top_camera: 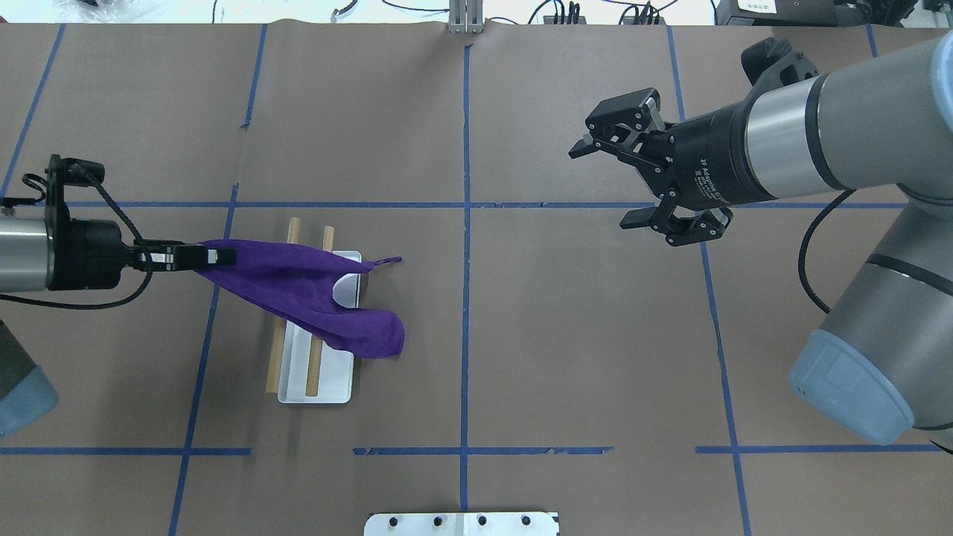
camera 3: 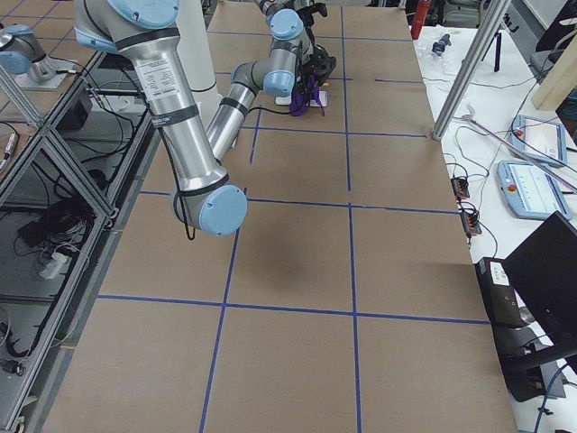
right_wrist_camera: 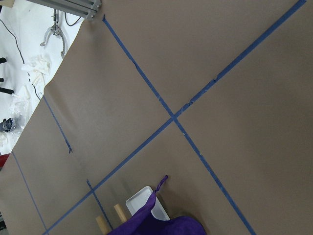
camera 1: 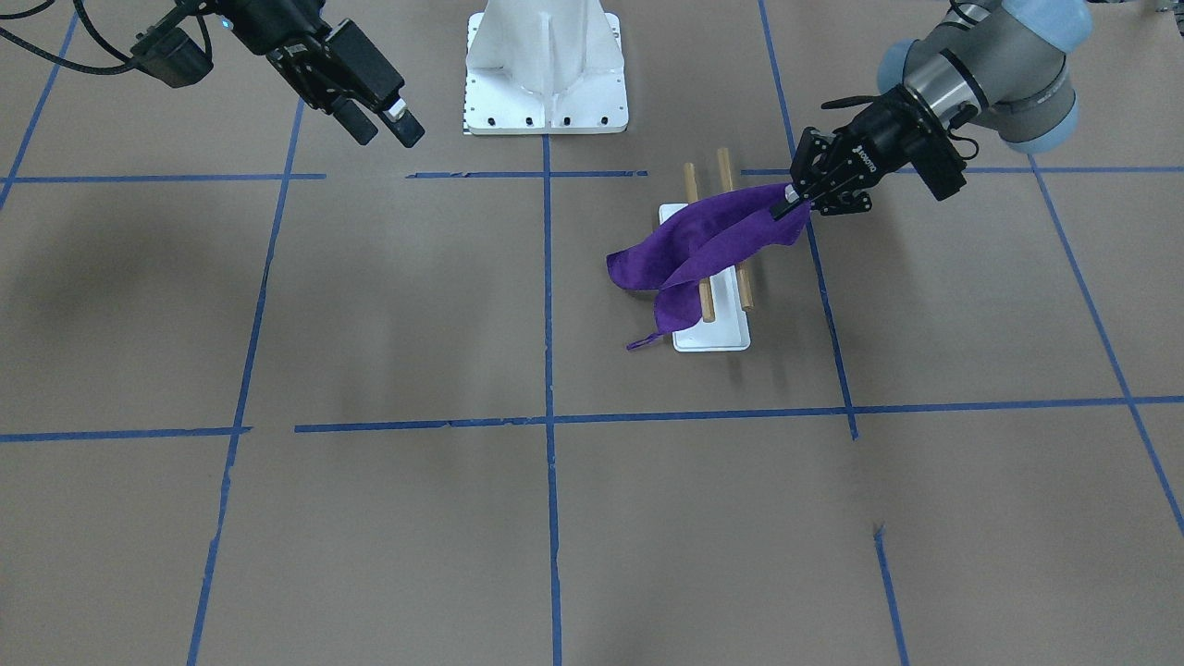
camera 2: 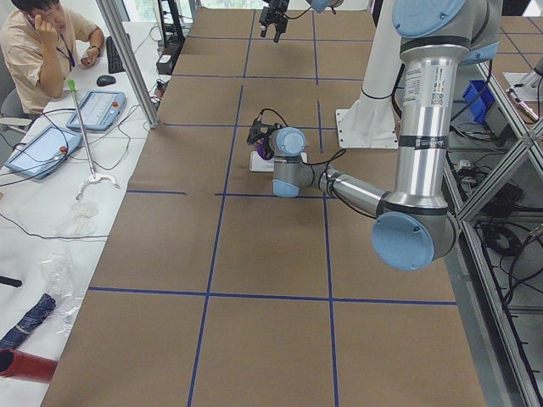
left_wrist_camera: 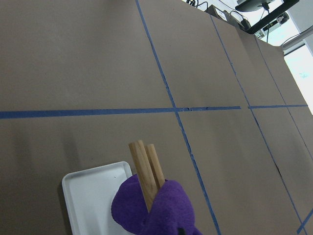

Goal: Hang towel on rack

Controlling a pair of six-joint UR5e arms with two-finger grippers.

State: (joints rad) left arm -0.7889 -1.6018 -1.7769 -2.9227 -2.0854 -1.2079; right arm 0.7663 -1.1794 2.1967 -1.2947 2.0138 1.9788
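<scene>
The purple towel (top_camera: 298, 286) lies draped across the rack's two wooden dowels (top_camera: 320, 350), its far end hanging past the white base (top_camera: 327, 387) with the loop tag (top_camera: 383, 261) trailing on the table. My left gripper (top_camera: 223, 257) is shut on one corner of the towel, just left of the rack and above the table. From the front the towel (camera 1: 712, 245) stretches from that gripper (camera 1: 786, 202) over the rack (camera 1: 712, 333). My right gripper (top_camera: 607, 182) is open and empty, raised well to the right. The left wrist view shows the dowel ends (left_wrist_camera: 144, 166) sticking out past the towel.
A large white bolted pedestal base (camera 1: 546, 69) stands at the robot's side of the table. Blue tape lines (top_camera: 465, 223) cross the brown table cover. An operator (camera 2: 38, 42) sits beyond the far table edge in the exterior left view.
</scene>
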